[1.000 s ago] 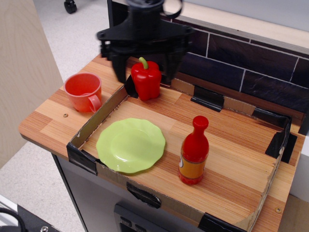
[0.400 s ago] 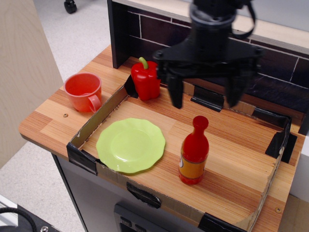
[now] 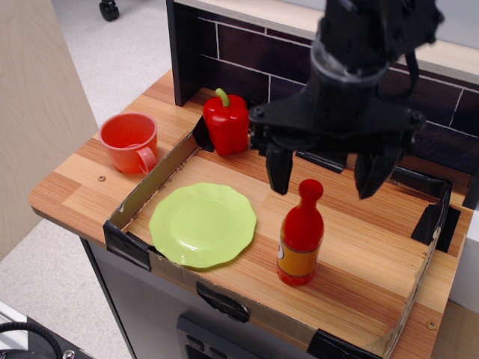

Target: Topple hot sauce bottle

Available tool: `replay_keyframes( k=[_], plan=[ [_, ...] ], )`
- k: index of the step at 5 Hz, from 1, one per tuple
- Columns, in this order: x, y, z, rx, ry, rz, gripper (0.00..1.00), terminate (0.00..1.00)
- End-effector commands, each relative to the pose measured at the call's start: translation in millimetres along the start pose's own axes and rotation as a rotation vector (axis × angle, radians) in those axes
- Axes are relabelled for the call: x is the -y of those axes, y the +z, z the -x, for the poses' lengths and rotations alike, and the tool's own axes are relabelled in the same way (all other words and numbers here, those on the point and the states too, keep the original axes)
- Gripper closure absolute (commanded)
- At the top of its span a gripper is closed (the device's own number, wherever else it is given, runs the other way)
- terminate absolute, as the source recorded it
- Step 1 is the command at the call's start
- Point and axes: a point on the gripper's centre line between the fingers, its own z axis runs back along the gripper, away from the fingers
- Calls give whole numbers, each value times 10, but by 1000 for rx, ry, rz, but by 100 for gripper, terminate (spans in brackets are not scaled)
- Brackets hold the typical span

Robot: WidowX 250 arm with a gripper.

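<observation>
counter (image 3: 82, 183): wood-grain top, fills most of frame, runs from left edge to lower right; dark brick-pattern backsplash along upper edge
tray (image 3: 389, 307): shallow cardboard-walled wooden area on counter, black tape at corners, spans centre to right of frame
arm: black, enters from top right, wrist pointing straight down, hangs over the upper-middle of the tray
gripper (image 3: 326, 173): released, two black fingers spread wide; left-of-frame finger (image 3: 278, 166) tip sits just upper left of the bottle cap, right-of-frame finger (image 3: 372, 170) tip off to the upper right of it; cap lies in the gap between them in the picture, no contact visible; height above tray floor not clear from this single view
plate (image 3: 202, 224): light green, scalloped rim, flat on tray floor, lower left of centre
hot sauce bottle (image 3: 300, 235): upright, lower centre-right of frame, on tray floor just right of the plate, apart from it; red body, bulbous red cap, orange-yellow label near base
cup (image 3: 132, 141): orange-red, handle facing lower right, on counter outside tray, left of frame
bell pepper (image 3: 227, 123): red, green stem, upright at the tray's upper-left corner, left of the gripper
</observation>
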Motion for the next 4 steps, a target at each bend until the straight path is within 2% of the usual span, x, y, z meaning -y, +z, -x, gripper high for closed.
replay_keyframes(
  k=[1, 2, 3, 4],
  plan=[
    [8, -85, -113, 19, 25, -16, 0, 0],
    [-2, -117, -95, -10, 15, -11, 0, 0],
    [-25, -148, -72, 3, 25, -34, 100, 0],
    [-48, -132, -76, -48, 29, -28, 100, 0]
  ],
)
